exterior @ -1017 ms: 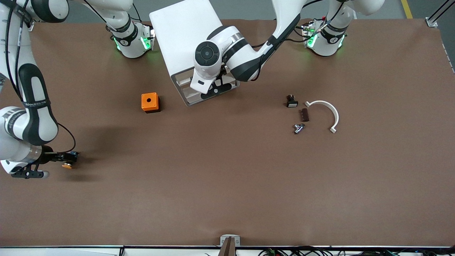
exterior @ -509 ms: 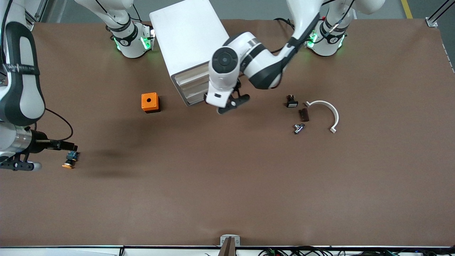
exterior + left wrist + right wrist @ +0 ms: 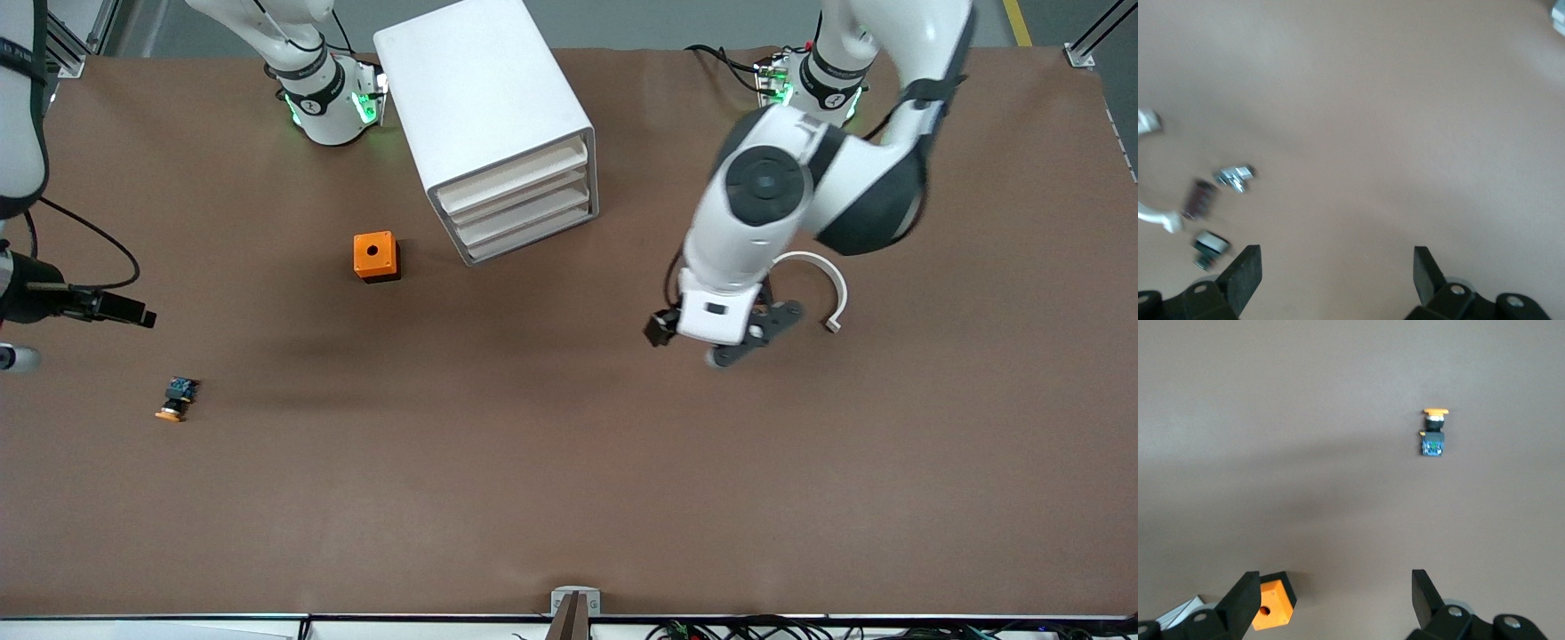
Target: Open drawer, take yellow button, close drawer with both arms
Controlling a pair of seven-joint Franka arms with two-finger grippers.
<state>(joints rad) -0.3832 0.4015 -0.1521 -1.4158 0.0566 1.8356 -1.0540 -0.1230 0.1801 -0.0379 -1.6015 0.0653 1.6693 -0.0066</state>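
Observation:
The white cabinet [image 3: 484, 98] stands near the arms' bases with all its drawers shut; the top drawer [image 3: 516, 171] sits flush. The button [image 3: 178, 398], with an orange cap and a black-and-blue body, lies on its side on the bare table at the right arm's end; it also shows in the right wrist view [image 3: 1433, 432]. My right gripper [image 3: 1335, 597] is open and empty, up in the air above the table beside the button, and mostly cut off in the front view. My left gripper [image 3: 751, 336] is open and empty [image 3: 1336, 270], over the small parts at the left arm's end.
An orange box with a hole [image 3: 375, 256] stands beside the cabinet toward the right arm's end. A white arc [image 3: 831, 276], a metal piece [image 3: 1235, 177], a brown piece [image 3: 1198, 199] and a black piece with a white face [image 3: 1210, 245] lie under the left arm.
My right gripper let go of the button on the table and lifted away. My left gripper left the cabinet's front, where the top drawer now sits shut, and swung over the small parts.

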